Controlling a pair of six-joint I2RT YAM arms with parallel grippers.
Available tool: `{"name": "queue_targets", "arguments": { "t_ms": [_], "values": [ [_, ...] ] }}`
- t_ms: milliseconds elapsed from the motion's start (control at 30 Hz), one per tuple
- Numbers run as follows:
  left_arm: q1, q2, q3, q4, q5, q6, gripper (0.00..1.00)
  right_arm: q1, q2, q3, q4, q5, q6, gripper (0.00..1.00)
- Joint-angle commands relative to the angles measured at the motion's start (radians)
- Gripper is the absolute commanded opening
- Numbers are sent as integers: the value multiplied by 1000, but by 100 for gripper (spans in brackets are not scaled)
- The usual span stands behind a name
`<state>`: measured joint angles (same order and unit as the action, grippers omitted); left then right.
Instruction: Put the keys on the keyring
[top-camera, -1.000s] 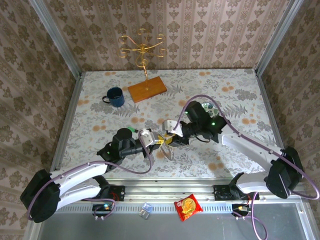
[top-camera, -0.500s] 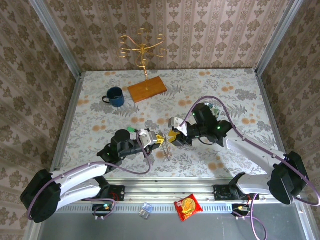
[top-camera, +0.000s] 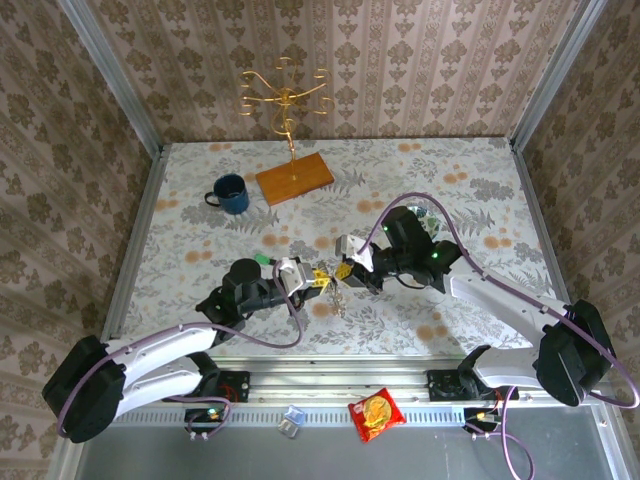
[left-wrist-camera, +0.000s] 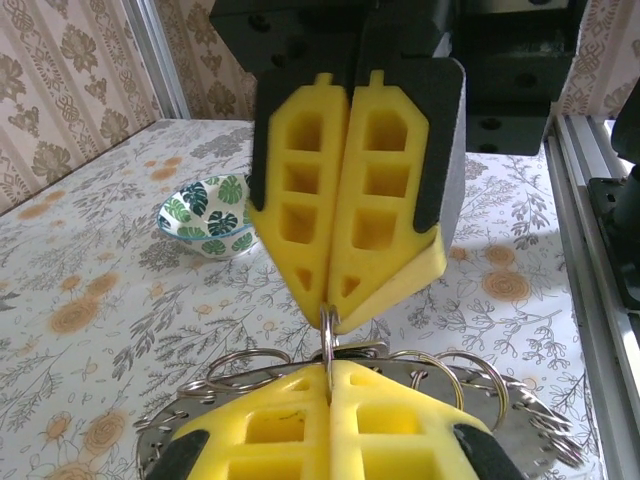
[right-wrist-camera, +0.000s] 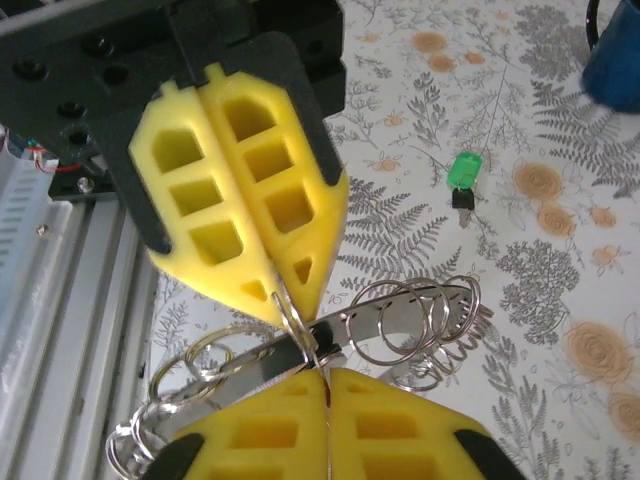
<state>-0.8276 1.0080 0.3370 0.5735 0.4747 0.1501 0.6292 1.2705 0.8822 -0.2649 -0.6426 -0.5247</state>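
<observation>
The left jaws and right jaws meet tip to tip above the tabletop (top-camera: 450, 180), both pressed fully shut, yellow pads (left-wrist-camera: 290, 420) together, each pinching the keyring (left-wrist-camera: 328, 335), a thin wire loop upright between them. Just below is a flat grey ring (right-wrist-camera: 400, 310) strung with many wire loops; the green-headed key (top-camera: 262, 260) lies on the tabletop at 9 o'clock from the jaws, the blue mug (top-camera: 230, 193) farther off at 10 o'clock
</observation>
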Motion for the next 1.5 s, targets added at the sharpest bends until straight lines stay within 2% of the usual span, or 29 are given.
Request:
{"name": "queue_targets", "arguments": {
  "t_ms": [0,267,500,700,967,1067,1167,1200,1267,1300,1467],
  "values": [
    [3,-3,-4,61,41,-16,0,6,2,10,-33,13,-33,1],
    [2,1,6,91,52,-4,0,15,58,42,-25,-14,-12,0],
    [2,4,-16,107,51,-17,0,10,-21,-23,49,-26,-13,22],
    [2,14,-13,120,62,-22,0,12,-40,-43,80,-78,0,27],
    [1,36,-11,153,78,-37,0,23,-12,-36,124,-72,17,23],
    [1,39,-12,158,81,-43,0,27,-3,-31,135,-75,20,15],
    [1,35,-8,146,47,-49,0,27,3,-18,111,-76,9,0],
    [1,32,-6,131,19,-56,0,27,2,-10,90,-68,0,0],
    [1,19,-4,102,-1,-42,18,27,0,13,38,-41,-30,0],
    [1,13,-3,85,-11,-38,24,27,1,25,2,-26,-49,0],
    [1,-2,63,-111,-30,37,26,36,21,116,-173,50,-144,0]
  ]
}}
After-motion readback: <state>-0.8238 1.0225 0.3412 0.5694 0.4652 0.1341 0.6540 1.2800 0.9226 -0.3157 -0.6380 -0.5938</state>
